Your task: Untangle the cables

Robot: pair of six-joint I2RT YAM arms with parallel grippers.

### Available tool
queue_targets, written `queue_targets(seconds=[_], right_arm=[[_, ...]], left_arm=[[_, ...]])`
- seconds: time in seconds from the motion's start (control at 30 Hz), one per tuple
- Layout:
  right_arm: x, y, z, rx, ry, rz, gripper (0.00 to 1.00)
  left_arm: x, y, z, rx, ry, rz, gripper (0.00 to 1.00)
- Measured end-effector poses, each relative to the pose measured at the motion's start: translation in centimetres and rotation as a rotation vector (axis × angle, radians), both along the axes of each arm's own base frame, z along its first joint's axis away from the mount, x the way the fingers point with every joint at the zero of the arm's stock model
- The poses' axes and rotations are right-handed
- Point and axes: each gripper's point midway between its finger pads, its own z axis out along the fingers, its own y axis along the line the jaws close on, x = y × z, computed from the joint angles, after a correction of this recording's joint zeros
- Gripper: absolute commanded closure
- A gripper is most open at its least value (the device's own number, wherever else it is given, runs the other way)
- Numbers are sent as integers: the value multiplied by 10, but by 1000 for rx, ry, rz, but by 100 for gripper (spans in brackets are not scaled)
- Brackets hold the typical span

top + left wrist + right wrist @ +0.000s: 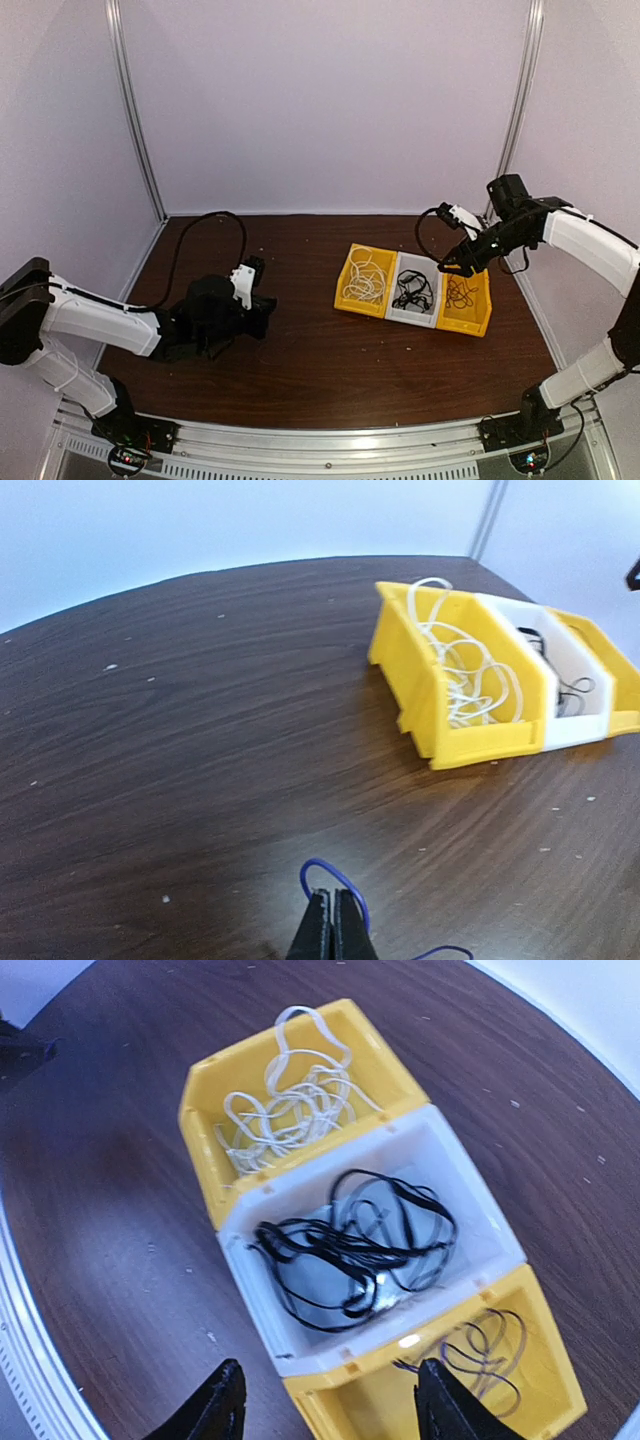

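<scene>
- Top view: three bins side by side at 3 o'clock on the table; white cable, black cable, dark cable, one per bin; right gripper above them
- Left wrist: left gripper pinched shut on a thin blue cable; left yellow bin at 2 o'clock
- Right wrist: fingers spread wide, empty, over white bin and right yellow bin

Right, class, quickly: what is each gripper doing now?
Left gripper: shut, a thin blue cable looping beside its tips.
Right gripper: open, holding nothing.
</scene>
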Motion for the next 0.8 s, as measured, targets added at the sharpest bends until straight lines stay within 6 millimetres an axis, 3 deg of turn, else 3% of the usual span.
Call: queue_targets(seconds=[0.17,0.4,0.5,0.53,0.63,0.8], right_arm=[[-34,82,-3,81,19,287,40],[-66,169,14,226,-83,568,35],[-72,200,3,243,-71,644,33],[-76,221,-11,247,-52,691,33],[-88,238,-19,252,-30,742,32],[-103,262,-14,284,-39,817,31]], left_arm=[[-14,-29,26,-116,-10,-158,100],[-25,-45,61,-267,-25,-247,100],[-27,-51,73,-308,-23,-271,100],[-29,-54,84,-342,-27,-288,100],[-32,-54,94,-369,-31,-300,100],[-35,-52,105,-398,-43,-307,100]])
